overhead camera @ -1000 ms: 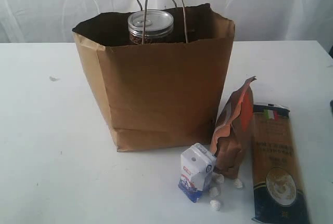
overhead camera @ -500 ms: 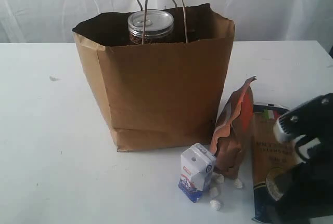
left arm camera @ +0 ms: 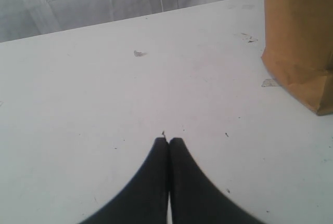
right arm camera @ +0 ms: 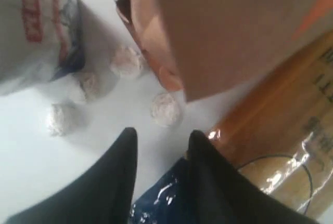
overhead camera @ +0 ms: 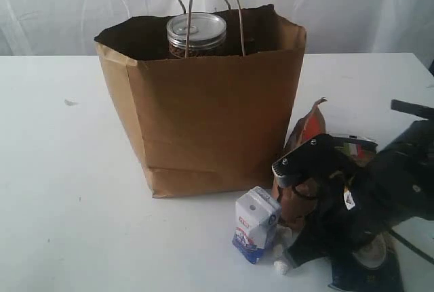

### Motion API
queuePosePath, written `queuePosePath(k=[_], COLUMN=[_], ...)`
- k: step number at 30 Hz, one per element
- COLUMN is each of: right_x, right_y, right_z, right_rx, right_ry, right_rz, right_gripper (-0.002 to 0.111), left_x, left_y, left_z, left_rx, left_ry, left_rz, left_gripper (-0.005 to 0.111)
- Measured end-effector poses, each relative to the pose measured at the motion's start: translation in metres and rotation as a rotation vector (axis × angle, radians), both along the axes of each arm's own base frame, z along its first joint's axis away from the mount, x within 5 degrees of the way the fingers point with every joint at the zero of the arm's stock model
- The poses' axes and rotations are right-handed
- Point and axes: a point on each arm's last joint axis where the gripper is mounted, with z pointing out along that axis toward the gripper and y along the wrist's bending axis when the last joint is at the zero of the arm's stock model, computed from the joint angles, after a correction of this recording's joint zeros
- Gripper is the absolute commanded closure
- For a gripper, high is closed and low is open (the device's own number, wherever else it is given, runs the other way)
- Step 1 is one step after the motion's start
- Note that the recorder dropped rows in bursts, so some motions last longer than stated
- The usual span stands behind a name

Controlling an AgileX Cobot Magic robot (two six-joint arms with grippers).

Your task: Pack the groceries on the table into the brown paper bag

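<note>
The brown paper bag stands upright on the white table, and a dark pull-tab can shows at its mouth. In front of it stand the white-blue carton and the brown-orange pouch; the spaghetti pack lies flat, mostly hidden by my right arm. My right gripper is open and low over the table by the pack's blue end, holding nothing. The pouch and carton are just beyond it. My left gripper is shut and empty, away from the bag. The jar and the yellow bottle are out of view.
Several small white lumps lie on the table between the carton and the pouch. The bag's cord handles stick up above its mouth. A white curtain hangs behind the table. Small specks dot the left side.
My right arm came in from the right and swung left and down, now covering most of the spaghetti pack and the lower pouch. The pouch's top has shifted slightly left.
</note>
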Motion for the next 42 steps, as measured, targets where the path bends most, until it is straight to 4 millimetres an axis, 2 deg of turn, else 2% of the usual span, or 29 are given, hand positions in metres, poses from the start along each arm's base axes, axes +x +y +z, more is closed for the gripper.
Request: queuePosePath(k=[7, 21, 23, 28, 33, 38, 41, 42], right_x=[0.013, 0.017, 0.018, 0.019, 0.019, 0.014, 0.01, 0.006], right_y=[0.009, 0.013, 0.013, 0.014, 0.014, 0.01, 0.007, 0.004], right_z=[-0.011, -0.033, -0.034, -0.035, -0.034, -0.023, -0.005, 0.008], right_rx=[0.003, -0.02, -0.02, -0.017, -0.016, -0.021, -0.001, 0.018], right_ry=[-0.001, 0.039, 0.039, 0.036, 0.035, 0.036, 0.005, -0.023], right_rz=[0.012, 0.017, 0.019, 0.02, 0.02, 0.009, 0.0, -0.005], right_gripper=[0.076, 0.077, 0.081, 0.108, 0.108, 0.108, 0.108, 0.108], left_x=[0.0, 0.0, 0.0, 0.0, 0.0, 0.0, 0.0, 0.0], left_y=[0.0, 0.0, 0.0, 0.0, 0.0, 0.0, 0.0, 0.0], left_z=[0.0, 0.0, 0.0, 0.0, 0.0, 0.0, 0.0, 0.0], left_rx=[0.0, 0.0, 0.0, 0.0, 0.0, 0.0, 0.0, 0.0], left_ry=[0.0, 0.0, 0.0, 0.0, 0.0, 0.0, 0.0, 0.0], left_rz=[0.0, 0.0, 0.0, 0.0, 0.0, 0.0, 0.0, 0.0], left_gripper=[0.107, 0.107, 0.107, 0.107, 0.107, 0.107, 0.107, 0.107])
